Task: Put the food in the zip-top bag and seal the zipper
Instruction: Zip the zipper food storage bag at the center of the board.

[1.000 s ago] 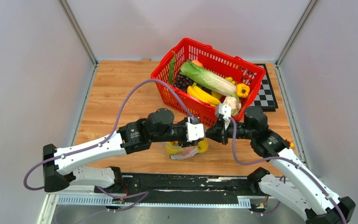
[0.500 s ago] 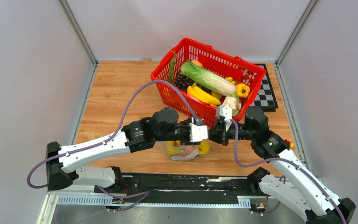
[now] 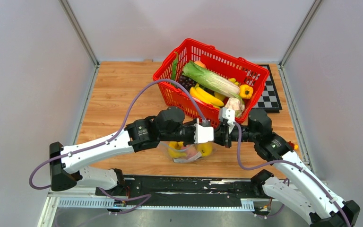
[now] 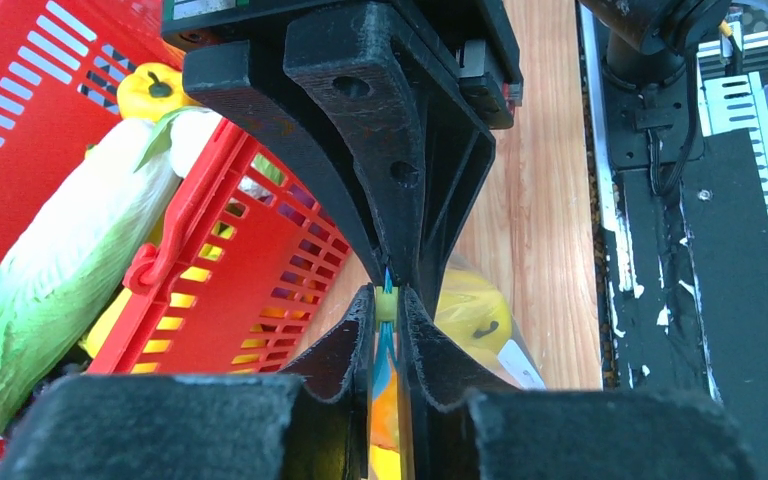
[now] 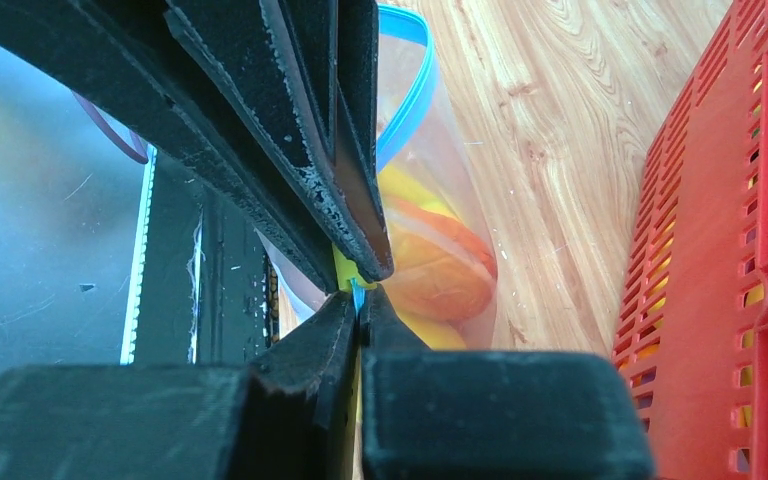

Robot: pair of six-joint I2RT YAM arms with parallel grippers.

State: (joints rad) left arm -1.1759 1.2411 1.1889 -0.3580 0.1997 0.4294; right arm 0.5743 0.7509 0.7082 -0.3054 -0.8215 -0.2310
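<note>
Top external shows what my wrist cameras cannot: both my arms reach over the tabletop [image 3: 118, 94], one from lower left and one from lower right. My left pincer [image 3: 210, 134] and right pincer [image 3: 220, 136] meet tip to tip at mid-frame, just below the red basket [image 3: 168, 78]. The bag [image 3: 185, 152] sits under them on the wood, with a yellow fruit [image 3: 205, 149] inside.

The left wrist view gives the grip itself. My left fingers [image 4: 355, 340], at bottom centre, are pressed together on the teal zipper [image 4: 386, 345]. My right pincer comes down from the top of the frame onto the same strip.

The right wrist view shows my right fingers [image 5: 320, 340] pinching the zipper too. From there the strip curves away toward upper centre, and an orange piece [image 5: 445, 275] shows through the clear plastic.

A white label [image 4: 522, 366] sits on the bag at lower right of the left wrist view. Its writing is too small to read.
</note>
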